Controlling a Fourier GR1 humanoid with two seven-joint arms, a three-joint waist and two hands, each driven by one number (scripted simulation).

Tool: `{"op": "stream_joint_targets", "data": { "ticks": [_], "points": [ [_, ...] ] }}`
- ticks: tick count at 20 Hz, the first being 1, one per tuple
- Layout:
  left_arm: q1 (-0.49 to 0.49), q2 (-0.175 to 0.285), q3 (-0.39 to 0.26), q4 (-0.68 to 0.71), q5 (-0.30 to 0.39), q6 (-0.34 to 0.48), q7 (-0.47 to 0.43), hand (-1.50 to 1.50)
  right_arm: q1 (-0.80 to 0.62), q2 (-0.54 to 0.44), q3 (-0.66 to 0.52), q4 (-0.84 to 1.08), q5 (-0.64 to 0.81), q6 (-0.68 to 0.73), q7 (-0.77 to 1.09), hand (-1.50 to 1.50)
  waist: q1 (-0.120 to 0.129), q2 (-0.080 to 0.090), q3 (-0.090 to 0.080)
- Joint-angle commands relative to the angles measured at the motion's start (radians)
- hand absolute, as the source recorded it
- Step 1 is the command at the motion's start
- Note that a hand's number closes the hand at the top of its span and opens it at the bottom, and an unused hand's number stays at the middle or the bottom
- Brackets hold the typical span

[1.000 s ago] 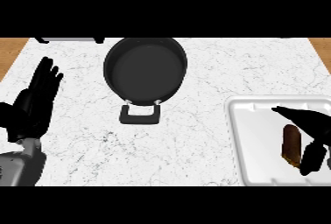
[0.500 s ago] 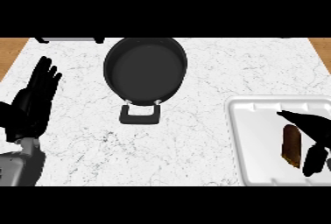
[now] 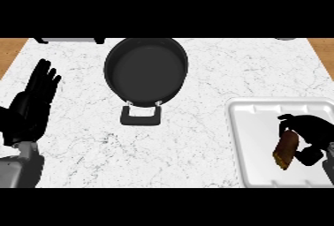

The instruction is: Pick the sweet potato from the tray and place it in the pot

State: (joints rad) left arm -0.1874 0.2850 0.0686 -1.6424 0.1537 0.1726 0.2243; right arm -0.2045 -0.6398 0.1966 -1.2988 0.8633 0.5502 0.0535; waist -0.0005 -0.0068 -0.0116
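A brown sweet potato (image 3: 286, 150) lies in the white tray (image 3: 254, 132) at the lower right. My right hand (image 3: 312, 134) is over the tray, its fingers and thumb curled round the sweet potato's right side and top. The black pot (image 3: 146, 69) sits at the top middle of the marble counter, with its handle (image 3: 141, 115) pointing toward me. My left hand (image 3: 31, 105) rests open at the left edge, fingers up, far from the pot and the tray.
A dark object (image 3: 70, 40) shows at the counter's far edge, top left. Wooden floor (image 3: 12, 50) lies beyond the counter's left and right sides. Bare marble (image 3: 195, 145) separates the tray from the pot.
My right hand's fingers have drawn in and curled around the sweet potato. The left hand and the pot have not moved.
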Motion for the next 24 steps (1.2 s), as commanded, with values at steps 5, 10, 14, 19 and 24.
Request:
{"op": "stream_joint_targets", "data": {
  "ticks": [5,10,14,19,24],
  "points": [
    [-0.043,-0.063,-0.03,0.044,-0.066,0.036,-0.019,0.0,0.003,0.01,-0.001,0.038,0.051,-0.014,-0.111,1.5,0.0,0.007,0.012],
    [-0.051,-0.035,-0.039,0.018,-0.028,-0.018,0.005,0.0,-0.142,0.483,0.123,-0.11,0.039,-0.049,0.243,1.5,0.095,0.013,0.009],
    [-0.065,-0.051,-0.071,0.017,-0.024,-0.035,0.008,0.0,-0.23,0.629,0.177,-0.109,0.051,-0.128,0.372,1.5,0.161,0.019,0.009],
    [-0.092,-0.057,-0.092,0.029,-0.031,-0.044,0.014,0.0,-0.359,0.636,0.202,-0.158,0.024,-0.334,0.55,1.5,0.177,0.011,0.013],
    [-0.098,-0.066,-0.098,0.042,-0.027,-0.047,0.011,0.0,-0.498,0.639,0.238,-0.196,0.092,-0.556,0.762,1.5,0.184,0.002,0.008]
  ]
}}
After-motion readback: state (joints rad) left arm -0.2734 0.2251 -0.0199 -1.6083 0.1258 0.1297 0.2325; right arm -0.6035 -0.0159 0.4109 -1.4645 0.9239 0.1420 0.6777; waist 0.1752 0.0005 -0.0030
